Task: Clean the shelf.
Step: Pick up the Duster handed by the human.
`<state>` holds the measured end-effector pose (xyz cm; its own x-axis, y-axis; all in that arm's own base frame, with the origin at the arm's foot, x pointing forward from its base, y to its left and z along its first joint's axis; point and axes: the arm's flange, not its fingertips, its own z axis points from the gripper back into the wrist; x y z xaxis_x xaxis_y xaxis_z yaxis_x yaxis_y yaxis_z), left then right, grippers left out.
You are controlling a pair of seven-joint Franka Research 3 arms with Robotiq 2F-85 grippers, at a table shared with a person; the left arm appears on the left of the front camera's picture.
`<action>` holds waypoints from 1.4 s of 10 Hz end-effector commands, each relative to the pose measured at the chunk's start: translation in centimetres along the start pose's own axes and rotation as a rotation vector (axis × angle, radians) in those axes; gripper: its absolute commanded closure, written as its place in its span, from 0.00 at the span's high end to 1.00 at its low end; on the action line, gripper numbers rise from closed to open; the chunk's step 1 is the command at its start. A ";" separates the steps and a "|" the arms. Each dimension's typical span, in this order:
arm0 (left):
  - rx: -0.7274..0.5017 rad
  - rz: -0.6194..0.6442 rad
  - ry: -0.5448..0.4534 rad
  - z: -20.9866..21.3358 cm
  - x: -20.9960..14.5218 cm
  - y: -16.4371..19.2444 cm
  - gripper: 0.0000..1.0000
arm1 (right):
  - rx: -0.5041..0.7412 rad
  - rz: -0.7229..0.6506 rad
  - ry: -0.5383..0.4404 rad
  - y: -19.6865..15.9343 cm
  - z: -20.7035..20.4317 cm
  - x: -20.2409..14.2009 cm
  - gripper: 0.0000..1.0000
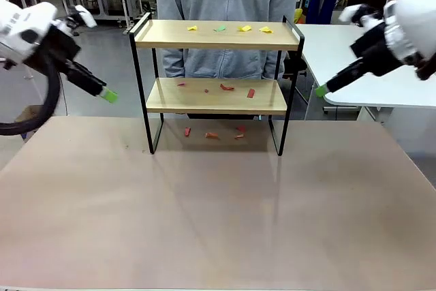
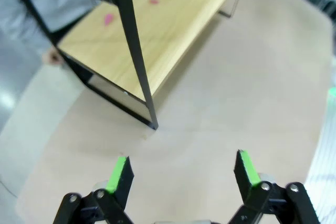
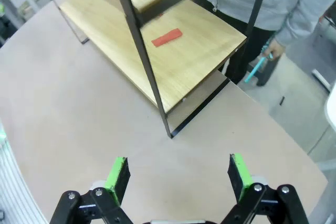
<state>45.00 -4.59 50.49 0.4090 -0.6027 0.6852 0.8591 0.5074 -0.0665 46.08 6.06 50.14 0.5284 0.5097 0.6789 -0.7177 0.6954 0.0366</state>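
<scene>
While both arms hang above the table's left and right sides, the shelf stands upright at the far middle of the table, its thin black legs resting on the tabletop. The left gripper hovers off the shelf's left end, apart from it, with its jaws spread wide and nothing between the green pads. The right gripper hovers off the shelf's right end, also apart from it, with its jaws released and empty.

On the top board lie three yellow scraps and one green scrap, spread in a loose row. On the lower board lie several red scraps, the rightmost a short strip near the right end. A few red bits lie on the table beneath the shelf, between its legs.

A person in a grey hooded top stands just behind the shelf at the far side. In the right wrist view the person's hand holds a thin light-blue object at their side; I cannot tell what it is.
</scene>
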 end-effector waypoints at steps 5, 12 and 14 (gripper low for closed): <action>-0.195 -0.172 -0.229 -2.2 -7.5 10.9 1.00 | 0.342 0.241 -0.179 -11.9 0.5 -7.8 1.00; -0.187 -0.157 -0.238 -2.4 -9.1 10.5 1.00 | 0.325 0.227 -0.190 -10.8 1.5 -9.2 1.00; -0.187 -0.167 -0.258 -2.5 -9.0 11.1 1.00 | 0.337 0.251 -0.205 -11.3 1.4 -9.0 1.00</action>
<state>51.61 4.86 41.80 0.1873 -0.4805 0.8568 0.9586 0.2797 -0.0527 48.77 -7.17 44.58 0.2451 0.5077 0.8259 -0.9368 0.3435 0.0668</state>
